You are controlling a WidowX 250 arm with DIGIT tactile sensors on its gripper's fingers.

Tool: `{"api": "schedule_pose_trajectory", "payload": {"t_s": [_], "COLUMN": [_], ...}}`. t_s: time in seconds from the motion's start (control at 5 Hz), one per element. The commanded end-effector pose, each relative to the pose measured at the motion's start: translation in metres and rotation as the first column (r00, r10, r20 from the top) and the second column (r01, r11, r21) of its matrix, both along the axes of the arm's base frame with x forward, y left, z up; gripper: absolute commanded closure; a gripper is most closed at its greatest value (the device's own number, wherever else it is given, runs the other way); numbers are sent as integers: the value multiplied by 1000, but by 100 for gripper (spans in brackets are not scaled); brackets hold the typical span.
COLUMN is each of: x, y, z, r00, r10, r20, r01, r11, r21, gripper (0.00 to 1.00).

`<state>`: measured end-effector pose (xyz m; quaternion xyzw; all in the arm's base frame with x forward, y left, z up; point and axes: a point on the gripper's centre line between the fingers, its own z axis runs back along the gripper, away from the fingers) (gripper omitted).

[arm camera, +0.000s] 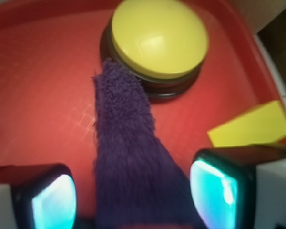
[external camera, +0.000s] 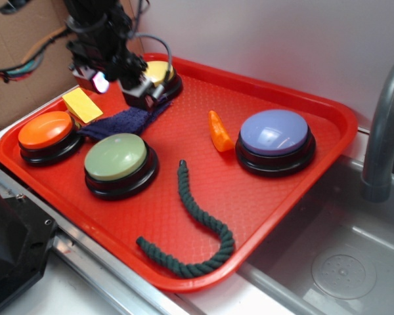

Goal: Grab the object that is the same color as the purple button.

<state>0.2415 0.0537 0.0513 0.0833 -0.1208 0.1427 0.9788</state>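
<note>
The dark purple knitted cloth (external camera: pixel 118 123) lies flat on the red tray (external camera: pixel 276 197), stretching from beside the orange button toward the yellow-topped one. In the wrist view the cloth (arm camera: pixel 128 143) runs up between my two fingers, its far tip touching the yellow button (arm camera: pixel 158 37). My gripper (arm camera: pixel 133 195) is open, with a gap on each side of the cloth. From outside, the gripper (external camera: pixel 128 92) hangs low over the cloth's far end. The purple button (external camera: pixel 274 133), lavender top on a black base, stands at the tray's right.
An orange button (external camera: pixel 47 131) and a green button (external camera: pixel 116 157) flank the cloth. A yellow block (external camera: pixel 83 105) lies at the left, an orange wedge (external camera: pixel 219 132) mid-tray, a dark green rope (external camera: pixel 197 226) near the front. A sink and grey faucet (external camera: pixel 381 144) are to the right.
</note>
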Motion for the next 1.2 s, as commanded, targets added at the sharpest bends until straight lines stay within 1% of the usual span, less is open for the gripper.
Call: {"api": "schedule_pose_trajectory", "payload": {"t_s": [0.0, 0.2, 0.4, 0.6, 0.8, 1.0], "x": [18, 20, 21, 21, 21, 21], "y": [23, 26, 27, 25, 24, 16], "z": [-15, -21, -27, -28, -26, -11], "r00": [998, 998, 997, 998, 998, 999], "r10": [57, 67, 73, 63, 51, 48], "r20": [4, -2, -16, -23, -30, -17], "r01": [-57, -67, -74, -65, -53, -49], "r11": [998, 995, 994, 993, 995, 995], "r21": [-21, -80, -79, -98, -86, -82], "gripper": [0, 0, 77, 100, 100, 100]}}
